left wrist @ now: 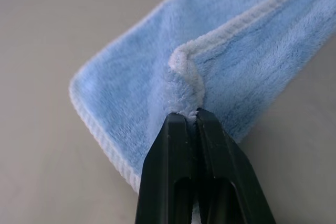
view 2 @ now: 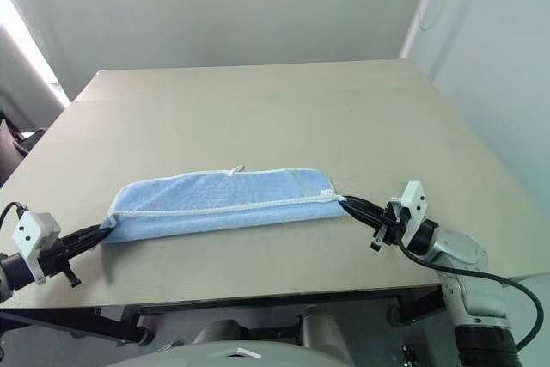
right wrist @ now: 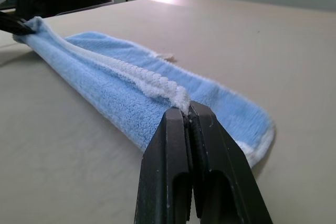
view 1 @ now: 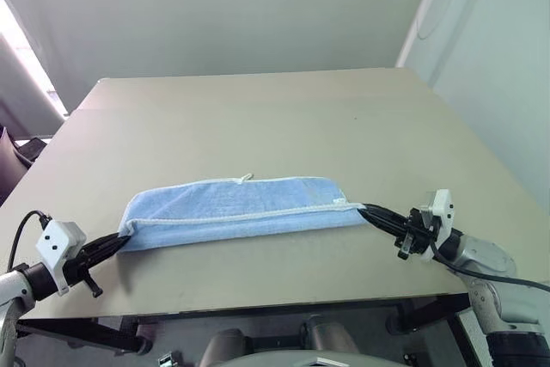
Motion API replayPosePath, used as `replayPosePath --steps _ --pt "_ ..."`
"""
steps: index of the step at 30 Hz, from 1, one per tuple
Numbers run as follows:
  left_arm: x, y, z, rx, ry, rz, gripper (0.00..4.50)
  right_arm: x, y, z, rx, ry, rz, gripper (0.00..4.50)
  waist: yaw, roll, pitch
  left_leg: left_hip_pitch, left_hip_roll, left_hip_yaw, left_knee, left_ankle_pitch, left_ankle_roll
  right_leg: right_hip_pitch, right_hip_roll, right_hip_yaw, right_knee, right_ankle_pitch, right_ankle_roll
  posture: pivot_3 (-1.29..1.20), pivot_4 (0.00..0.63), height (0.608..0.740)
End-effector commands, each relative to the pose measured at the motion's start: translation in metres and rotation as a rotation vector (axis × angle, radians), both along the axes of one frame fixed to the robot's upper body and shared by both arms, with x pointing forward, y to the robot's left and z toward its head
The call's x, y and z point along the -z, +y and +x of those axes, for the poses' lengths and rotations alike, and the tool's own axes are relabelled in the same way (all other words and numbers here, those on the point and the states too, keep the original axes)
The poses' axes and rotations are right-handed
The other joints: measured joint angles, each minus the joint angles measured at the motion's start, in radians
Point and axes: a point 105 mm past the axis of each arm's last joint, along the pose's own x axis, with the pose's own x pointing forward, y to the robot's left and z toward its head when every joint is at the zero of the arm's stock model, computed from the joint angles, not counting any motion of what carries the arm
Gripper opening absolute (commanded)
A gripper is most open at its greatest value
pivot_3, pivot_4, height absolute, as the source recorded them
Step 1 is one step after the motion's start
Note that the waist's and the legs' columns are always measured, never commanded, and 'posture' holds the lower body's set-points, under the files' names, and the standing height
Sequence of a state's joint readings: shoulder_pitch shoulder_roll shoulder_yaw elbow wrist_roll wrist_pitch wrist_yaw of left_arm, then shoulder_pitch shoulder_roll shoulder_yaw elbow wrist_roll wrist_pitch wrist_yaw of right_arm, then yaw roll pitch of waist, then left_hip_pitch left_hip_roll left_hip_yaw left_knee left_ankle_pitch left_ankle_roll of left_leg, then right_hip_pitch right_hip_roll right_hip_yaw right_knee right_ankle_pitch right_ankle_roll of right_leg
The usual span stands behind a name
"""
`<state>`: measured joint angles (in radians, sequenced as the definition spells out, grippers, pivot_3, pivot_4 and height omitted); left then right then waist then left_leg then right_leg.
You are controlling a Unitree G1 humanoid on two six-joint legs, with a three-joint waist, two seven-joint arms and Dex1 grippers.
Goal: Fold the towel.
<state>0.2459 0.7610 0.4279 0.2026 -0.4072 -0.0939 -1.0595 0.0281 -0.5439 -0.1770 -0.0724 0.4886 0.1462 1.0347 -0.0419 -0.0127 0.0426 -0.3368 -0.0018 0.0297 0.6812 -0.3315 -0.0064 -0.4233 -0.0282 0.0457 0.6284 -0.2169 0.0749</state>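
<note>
A: Where does the fold stand?

B: The towel (view 1: 241, 211) lies as a long band across the table (view 1: 258, 118), near the front edge — already doubled over, with a white stitched hem running along its top layer. So I judge the first fold is being laid down right now.

A: Start at the left. What is that side doing?

B: The left gripper (view 1: 123, 235) has its fingers clamped tight on the towel's left end; in the wrist view the hem bunches right at the tips. It sits close to the table's front-left corner.

A: And the right?

B: The right gripper (view 1: 364, 208) is pinched shut on the hem at the other end, towards the table's right edge. The cloth is stretched between the two.

A: What does the next move call for?

B: Probably letting both ends go so the top layer settles flat, edge over edge — a release with the corners still lifted could let the layer slide. After that the band likely needs a second fold, end to end.
</note>
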Motion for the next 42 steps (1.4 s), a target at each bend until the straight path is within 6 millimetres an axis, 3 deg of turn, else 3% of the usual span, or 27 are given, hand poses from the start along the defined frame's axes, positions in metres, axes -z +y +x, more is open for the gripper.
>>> replayPosePath --steps 1,11,20,21,26,32,35,37,40,42 --pt "-0.014 0.007 0.017 -0.073 -0.087 -0.037 0.03 -0.005 0.000 0.025 0.092 -0.014 -0.007 0.00 -0.001 -0.001 0.000 0.000 0.000 0.000 0.001 0.000 0.000 0.001 -0.001 0.000 0.000 0.000 0.000 0.00 0.000 0.740" --pt "-0.012 0.016 0.062 -0.185 -0.141 -0.112 0.03 0.012 0.016 0.089 0.193 -0.001 0.003 0.00 -0.003 -0.002 0.000 -0.002 0.000 0.000 -0.001 -0.001 0.001 -0.003 0.002 -0.002 0.001 0.005 -0.001 0.00 0.000 0.740" --pt "0.006 0.015 0.095 -0.248 -0.110 -0.140 0.03 0.023 0.031 0.114 0.202 0.006 -0.001 0.00 -0.003 -0.003 -0.001 -0.001 -0.001 0.000 0.000 -0.001 0.001 -0.002 0.001 -0.002 0.001 0.006 -0.001 0.00 0.000 0.740" --pt "0.009 0.013 0.097 -0.246 -0.105 -0.147 0.55 0.025 0.033 0.115 0.197 0.007 -0.003 0.48 -0.003 -0.003 -0.001 -0.001 -0.001 0.000 0.000 -0.001 0.001 -0.002 0.001 -0.002 0.001 0.006 -0.001 0.00 0.000 0.740" --pt "0.012 0.006 0.103 -0.233 -0.094 -0.210 2.17 0.024 0.039 0.123 0.220 0.007 0.033 2.11 -0.005 -0.003 -0.001 -0.002 0.000 0.000 0.000 -0.001 0.001 -0.002 -0.001 -0.001 0.002 0.006 0.000 0.00 0.000 0.740" --pt "-0.004 0.023 0.099 -0.276 -0.141 -0.175 4.39 0.010 0.034 0.126 0.231 -0.016 0.065 4.32 -0.003 -0.003 -0.001 -0.002 0.000 -0.001 0.000 -0.001 0.001 -0.002 -0.002 -0.002 0.002 0.006 0.000 0.00 0.000 0.740" --pt "-0.037 0.036 0.095 -0.289 -0.243 -0.179 4.45 -0.012 0.018 0.125 0.246 0.037 0.153 4.42 -0.003 -0.003 -0.001 -0.004 0.000 -0.001 0.000 -0.001 0.001 -0.004 -0.003 -0.001 0.002 0.006 0.000 0.00 0.000 0.740" --pt "-0.047 0.037 0.092 -0.278 -0.269 -0.185 4.45 -0.020 0.013 0.123 0.253 0.077 0.181 4.42 -0.002 -0.003 -0.001 -0.005 0.000 -0.002 0.000 -0.001 0.001 -0.005 -0.004 -0.001 0.002 0.006 0.000 0.00 0.000 0.740" --pt "-0.066 0.016 0.081 -0.175 -0.316 -0.187 4.45 -0.032 -0.003 0.115 0.274 0.259 0.289 4.42 -0.001 -0.002 -0.001 -0.005 0.000 -0.002 -0.002 -0.001 0.001 -0.005 -0.006 -0.002 0.002 0.006 -0.001 0.00 0.000 0.740" --pt "-0.071 -0.005 0.072 -0.094 -0.310 -0.209 4.45 -0.026 -0.002 0.101 0.225 0.459 0.314 4.42 0.000 -0.002 -0.001 -0.004 -0.001 -0.002 -0.003 -0.001 0.001 -0.005 -0.007 -0.002 0.001 0.006 -0.001 0.00 0.000 0.740"
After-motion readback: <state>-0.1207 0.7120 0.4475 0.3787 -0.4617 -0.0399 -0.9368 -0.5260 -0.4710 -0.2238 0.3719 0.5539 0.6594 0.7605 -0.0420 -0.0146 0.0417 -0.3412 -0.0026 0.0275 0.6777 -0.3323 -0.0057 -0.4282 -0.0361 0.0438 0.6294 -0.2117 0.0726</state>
